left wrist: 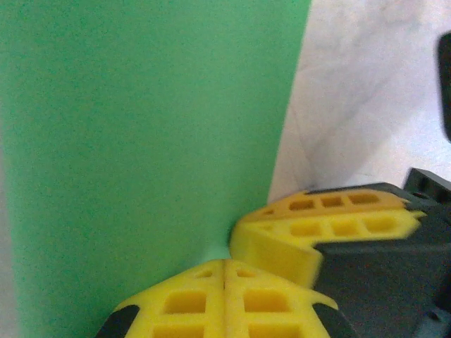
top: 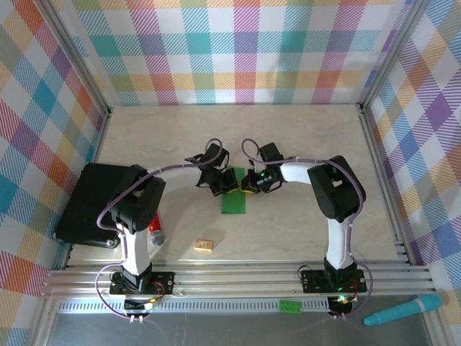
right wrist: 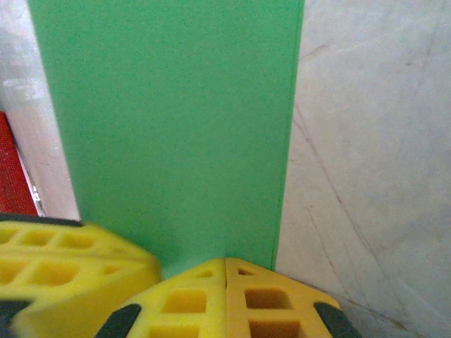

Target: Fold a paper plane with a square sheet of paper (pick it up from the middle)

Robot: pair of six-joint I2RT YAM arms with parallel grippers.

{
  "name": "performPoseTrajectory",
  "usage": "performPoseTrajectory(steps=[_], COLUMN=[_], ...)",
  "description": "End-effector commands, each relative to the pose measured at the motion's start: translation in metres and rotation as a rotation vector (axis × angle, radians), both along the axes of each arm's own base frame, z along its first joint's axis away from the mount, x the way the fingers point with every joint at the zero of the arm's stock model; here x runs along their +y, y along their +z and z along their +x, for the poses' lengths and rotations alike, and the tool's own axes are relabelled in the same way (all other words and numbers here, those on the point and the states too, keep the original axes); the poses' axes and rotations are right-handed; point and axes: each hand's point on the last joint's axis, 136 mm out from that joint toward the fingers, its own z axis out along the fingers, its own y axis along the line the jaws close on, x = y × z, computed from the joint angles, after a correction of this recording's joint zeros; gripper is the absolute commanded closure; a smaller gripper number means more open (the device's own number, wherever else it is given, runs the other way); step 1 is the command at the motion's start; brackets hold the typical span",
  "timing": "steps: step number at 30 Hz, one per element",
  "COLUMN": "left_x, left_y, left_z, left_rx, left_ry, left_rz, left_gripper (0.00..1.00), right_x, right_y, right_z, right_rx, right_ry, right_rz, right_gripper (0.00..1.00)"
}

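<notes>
The square sheet of paper is bright green and shows as a narrow upright strip at the table's middle. Both grippers meet about halfway along its length. My left gripper has its yellow jaws pressed together at the paper's middle, with the tips on the sheet. My right gripper is likewise shut about halfway along, tips against the green sheet. The two pairs of fingers sit side by side, almost touching. Whether the sheet rests on the table or is lifted I cannot tell.
A black pad lies at the left edge, with a red object beside the left arm's base. A small tan block sits near the front. A tiny green brick and a teal pen lie on the front rail.
</notes>
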Motion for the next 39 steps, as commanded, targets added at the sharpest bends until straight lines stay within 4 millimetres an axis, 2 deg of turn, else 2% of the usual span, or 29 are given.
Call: performPoseTrajectory(steps=[1, 6, 13, 19, 23, 26, 28, 31, 34, 37, 39], left_x=[-0.005, 0.006, 0.038, 0.076, 0.091, 0.078, 0.062, 0.034, 0.009, 0.002, 0.004], left_y=[-0.004, -0.019, -0.037, -0.034, -0.019, 0.006, 0.022, 0.035, 0.028, 0.012, 0.003], left_z=[0.005, 0.005, -0.003, -0.01, -0.006, 0.002, 0.009, 0.014, 0.019, 0.025, 0.029], left_rx=[0.016, 0.033, 0.081, 0.096, 0.069, 0.015, -0.022, -0.057, -0.052, -0.036, -0.036], left_ry=[-0.006, 0.012, 0.07, 0.144, 0.175, 0.145, 0.129, 0.102, 0.088, 0.095, 0.108], left_rz=[-0.014, 0.004, 0.007, -0.031, -0.062, -0.131, -0.201, -0.276, -0.301, -0.286, -0.271], left_gripper=[0.99, 1.0, 1.0, 1.0, 1.0, 1.0, 1.0, 1.0, 1.0, 1.0, 1.0], right_x=[-0.034, -0.04, -0.056, -0.065, -0.066, -0.065, -0.065, -0.064, -0.064, -0.064, -0.066], right_y=[-0.053, -0.059, -0.074, -0.083, -0.083, -0.082, -0.082, -0.081, -0.082, -0.083, -0.084], right_z=[-0.027, -0.03, -0.04, -0.045, -0.045, -0.044, -0.043, -0.044, -0.043, -0.044, -0.044], right_rx=[0.113, 0.12, 0.149, 0.17, 0.168, 0.167, 0.166, 0.168, 0.171, 0.178, 0.182], right_ry=[-0.019, -0.006, 0.016, 0.028, 0.027, 0.028, 0.025, 0.024, 0.018, 0.016, 0.016], right_rz=[-0.215, -0.251, -0.34, -0.396, -0.401, -0.398, -0.396, -0.395, -0.395, -0.399, -0.407], right_gripper=[1.0, 1.0, 1.0, 1.0, 1.0, 1.0, 1.0, 1.0, 1.0, 1.0, 1.0])
